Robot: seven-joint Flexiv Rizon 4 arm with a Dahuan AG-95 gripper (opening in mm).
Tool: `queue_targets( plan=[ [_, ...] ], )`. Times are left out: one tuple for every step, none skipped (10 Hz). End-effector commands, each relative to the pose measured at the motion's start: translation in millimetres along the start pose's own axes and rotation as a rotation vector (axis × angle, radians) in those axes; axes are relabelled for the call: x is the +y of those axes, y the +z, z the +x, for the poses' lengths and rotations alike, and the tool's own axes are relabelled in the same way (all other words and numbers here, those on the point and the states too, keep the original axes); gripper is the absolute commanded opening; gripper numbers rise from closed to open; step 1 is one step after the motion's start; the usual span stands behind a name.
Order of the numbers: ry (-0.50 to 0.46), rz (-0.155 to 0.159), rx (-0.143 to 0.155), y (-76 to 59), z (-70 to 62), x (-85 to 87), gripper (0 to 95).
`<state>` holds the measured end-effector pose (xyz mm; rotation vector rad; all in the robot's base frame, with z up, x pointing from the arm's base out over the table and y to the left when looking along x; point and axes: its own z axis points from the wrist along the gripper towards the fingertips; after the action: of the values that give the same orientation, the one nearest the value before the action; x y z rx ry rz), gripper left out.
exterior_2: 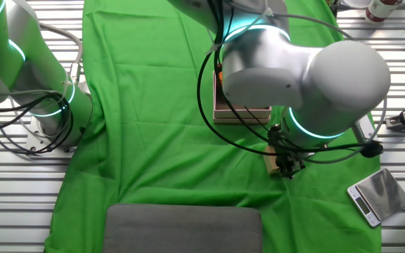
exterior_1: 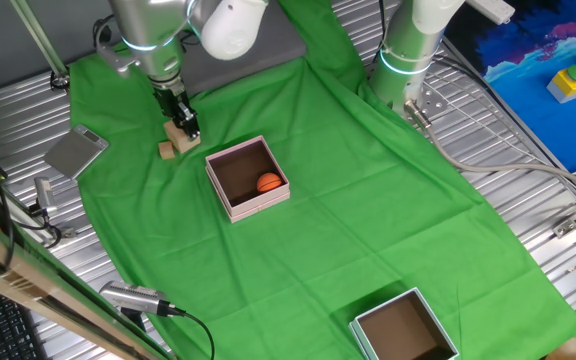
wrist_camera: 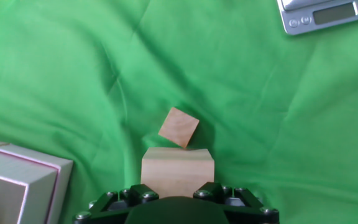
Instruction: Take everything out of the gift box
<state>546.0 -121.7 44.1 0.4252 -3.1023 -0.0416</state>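
The pale pink gift box (exterior_1: 230, 199) stands on the green cloth with the orange ball (exterior_1: 269, 183) inside, at its right side. My gripper (exterior_1: 186, 128) is left of and behind the box, low over the cloth. In the hand view the gripper (wrist_camera: 178, 191) is shut on the tan wooden cube (wrist_camera: 178, 169), which sits between the jaws just above the cloth. The box's corner (wrist_camera: 17, 186) shows at lower left. In the other fixed view my arm hides most of the box (exterior_2: 241, 112), and the gripper (exterior_2: 285, 167) is beside it.
A much smaller brown wooden block (wrist_camera: 179, 127) lies on the cloth just beyond the cube, also in one fixed view (exterior_1: 168, 150). A silver scale (exterior_1: 76, 152) lies left of it. A teal-grey box (exterior_1: 405, 328) stands front right. A second arm (exterior_1: 408, 50) stands at the back.
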Motion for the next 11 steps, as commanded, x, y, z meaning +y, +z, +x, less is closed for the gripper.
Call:
queue_targets(
  plan=[
    [-0.016,-0.006,-0.008,0.1,0.0,0.2,57.0],
    [-0.021,-0.008,-0.009,0.2,-0.1,0.3,57.0],
    [-0.023,-0.01,-0.01,0.4,-0.3,0.5,57.0],
    [-0.024,-0.011,-0.01,0.7,-0.4,0.6,57.0],
    [-0.024,-0.014,-0.011,1.1,-0.8,1.1,57.0],
    [-0.026,-0.015,-0.013,1.6,-1.4,1.6,57.0],
    [-0.027,-0.016,-0.015,1.8,-1.4,1.7,57.0],
    [-0.03,-0.016,-0.015,1.9,-1.5,1.7,76.0],
    [-0.031,-0.017,-0.015,2.0,-1.5,1.7,76.0],
    [-0.035,-0.017,-0.015,2.0,-1.6,1.7,76.0],
    [-0.042,-0.019,-0.017,1.8,-1.6,1.8,76.0]
  ],
)
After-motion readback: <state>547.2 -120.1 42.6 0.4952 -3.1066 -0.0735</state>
